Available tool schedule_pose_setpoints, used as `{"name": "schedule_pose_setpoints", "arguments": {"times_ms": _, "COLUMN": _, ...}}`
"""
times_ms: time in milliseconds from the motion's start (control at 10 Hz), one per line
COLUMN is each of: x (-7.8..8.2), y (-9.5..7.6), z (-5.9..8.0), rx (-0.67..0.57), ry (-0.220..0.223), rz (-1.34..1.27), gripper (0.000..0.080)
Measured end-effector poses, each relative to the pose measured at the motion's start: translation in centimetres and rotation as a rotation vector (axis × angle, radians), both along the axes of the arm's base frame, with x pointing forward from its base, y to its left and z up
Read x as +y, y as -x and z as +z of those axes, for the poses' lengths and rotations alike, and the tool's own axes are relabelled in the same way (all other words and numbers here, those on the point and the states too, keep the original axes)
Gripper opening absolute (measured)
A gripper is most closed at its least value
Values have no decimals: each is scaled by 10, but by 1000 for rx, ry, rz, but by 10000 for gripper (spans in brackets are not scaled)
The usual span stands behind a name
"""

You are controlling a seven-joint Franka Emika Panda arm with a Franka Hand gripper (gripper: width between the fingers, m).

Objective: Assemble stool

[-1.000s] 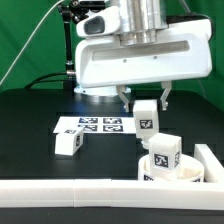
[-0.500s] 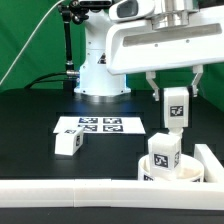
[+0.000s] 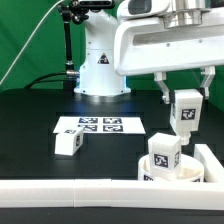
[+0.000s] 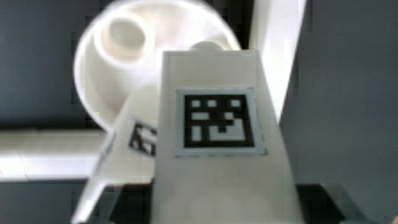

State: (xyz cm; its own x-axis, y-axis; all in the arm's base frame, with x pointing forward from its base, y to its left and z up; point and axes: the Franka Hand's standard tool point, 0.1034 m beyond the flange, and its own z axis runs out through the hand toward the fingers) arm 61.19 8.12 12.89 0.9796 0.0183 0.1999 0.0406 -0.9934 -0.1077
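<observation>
Landmark: seat disc [image 3: 192, 171]. Well to its left in the exterior view, the spare leg [image 3: 68, 143] lies beside the marker board [image 3: 97, 125], parked for later. The seated leg [image 3: 163, 150] stands upright in the disc. Above the disc and slightly right, the gripper [image 3: 186, 100] clamps the held leg [image 3: 186, 113] vertical, probably lining it up on an open socket [image 4: 125, 36].

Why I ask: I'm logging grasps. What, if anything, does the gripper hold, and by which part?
The gripper holds a white stool leg by its upper end, fingers on opposite sides; its tagged lower part hangs free.
</observation>
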Motion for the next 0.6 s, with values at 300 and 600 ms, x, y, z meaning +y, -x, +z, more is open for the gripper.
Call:
{"name": "schedule_pose_setpoints", "arguments": {"times_ms": 300, "x": 0, "y": 2, "z": -2, "rx": 2, "ry": -3, "rz": -24, "gripper": 338}}
{"name": "schedule_pose_setpoints", "arguments": {"times_ms": 600, "x": 16, "y": -2, "z": -9, "rx": -34, "ry": 41, "rz": 84, "gripper": 338}}
